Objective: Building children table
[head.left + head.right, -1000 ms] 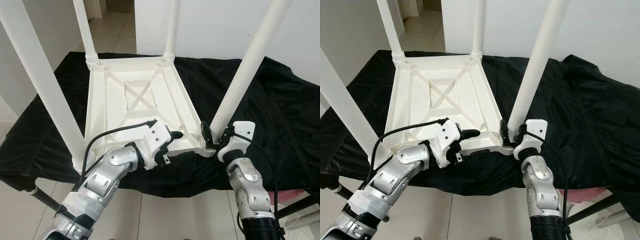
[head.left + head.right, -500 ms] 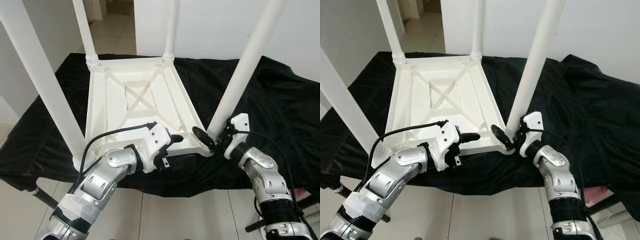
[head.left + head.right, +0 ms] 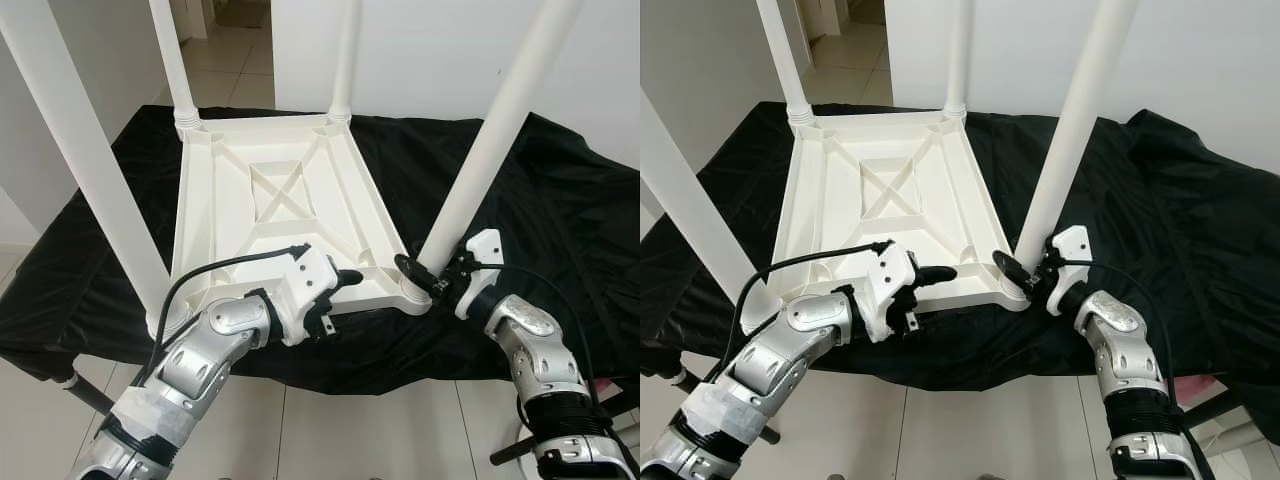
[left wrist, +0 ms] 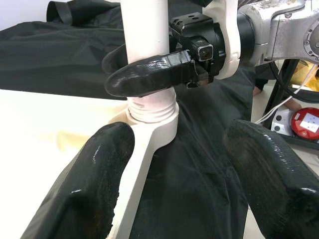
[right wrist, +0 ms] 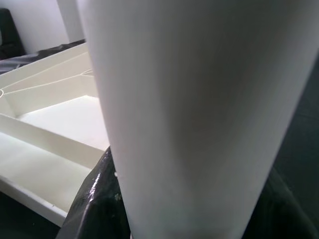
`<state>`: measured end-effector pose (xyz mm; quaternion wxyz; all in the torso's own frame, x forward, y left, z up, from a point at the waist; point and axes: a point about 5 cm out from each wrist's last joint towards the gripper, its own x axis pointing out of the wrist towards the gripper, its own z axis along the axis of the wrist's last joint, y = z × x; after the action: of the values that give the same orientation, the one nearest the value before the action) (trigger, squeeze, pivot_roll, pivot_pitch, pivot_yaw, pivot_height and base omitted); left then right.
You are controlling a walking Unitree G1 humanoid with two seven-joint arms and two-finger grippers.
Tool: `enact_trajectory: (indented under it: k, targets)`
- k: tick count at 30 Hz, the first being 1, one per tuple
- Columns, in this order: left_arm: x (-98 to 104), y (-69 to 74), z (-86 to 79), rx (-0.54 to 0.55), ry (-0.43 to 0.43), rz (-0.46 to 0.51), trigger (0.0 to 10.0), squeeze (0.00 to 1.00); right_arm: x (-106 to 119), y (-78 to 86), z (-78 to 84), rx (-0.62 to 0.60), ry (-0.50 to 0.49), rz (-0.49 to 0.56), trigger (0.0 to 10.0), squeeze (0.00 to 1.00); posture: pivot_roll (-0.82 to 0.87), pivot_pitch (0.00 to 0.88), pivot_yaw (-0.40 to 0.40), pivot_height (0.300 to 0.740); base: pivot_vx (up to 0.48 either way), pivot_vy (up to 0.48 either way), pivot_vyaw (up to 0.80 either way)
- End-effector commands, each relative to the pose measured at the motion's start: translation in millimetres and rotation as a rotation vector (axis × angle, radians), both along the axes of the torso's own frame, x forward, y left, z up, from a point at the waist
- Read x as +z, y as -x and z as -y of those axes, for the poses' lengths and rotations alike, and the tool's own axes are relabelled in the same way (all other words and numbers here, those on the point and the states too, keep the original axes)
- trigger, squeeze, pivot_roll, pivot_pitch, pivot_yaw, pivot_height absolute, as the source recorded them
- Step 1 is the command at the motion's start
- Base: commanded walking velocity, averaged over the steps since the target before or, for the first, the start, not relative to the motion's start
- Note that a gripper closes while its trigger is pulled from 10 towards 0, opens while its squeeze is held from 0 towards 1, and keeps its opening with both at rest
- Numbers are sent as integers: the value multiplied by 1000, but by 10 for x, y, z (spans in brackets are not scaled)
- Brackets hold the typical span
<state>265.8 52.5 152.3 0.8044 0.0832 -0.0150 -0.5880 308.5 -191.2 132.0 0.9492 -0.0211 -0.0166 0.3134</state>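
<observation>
A white plastic child's table (image 3: 270,215) lies upside down on a black cloth (image 3: 560,220) that covers a table, its four legs pointing up. The right arm (image 3: 535,350) rises from the near right, bent at the elbow, its wrist turned left toward the near right leg (image 3: 490,140). The right pincer (image 3: 420,275) is clamped around that leg just above its threaded base; in the left wrist view one black finger (image 4: 149,74) wraps across the front of the leg. The left arm (image 3: 200,355) reaches in from the near left, forearm angled up toward the right. The left pincer (image 4: 174,184) spreads wide at the near edge of the upturned top, holding nothing, aimed at the same corner. No readable writing shows anywhere.
</observation>
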Motion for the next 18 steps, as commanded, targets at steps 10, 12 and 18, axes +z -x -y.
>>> enact_trajectory:
  k: [10,12,18]
  targets:
    - [-32,72,21,-101,-16,-26,10000,0,-163,56,-23,-284,-8,-47,10000,0,-68,0,-27,740,0,0,0]
    - [-45,83,26,-91,-8,-34,10000,0,-187,111,-48,-452,-66,-66,10000,0,-70,0,-31,740,0,0,0]
    - [-51,81,25,-76,2,-40,10000,0,-224,192,-155,-600,-125,-95,10000,0,-71,0,-36,740,0,0,0]
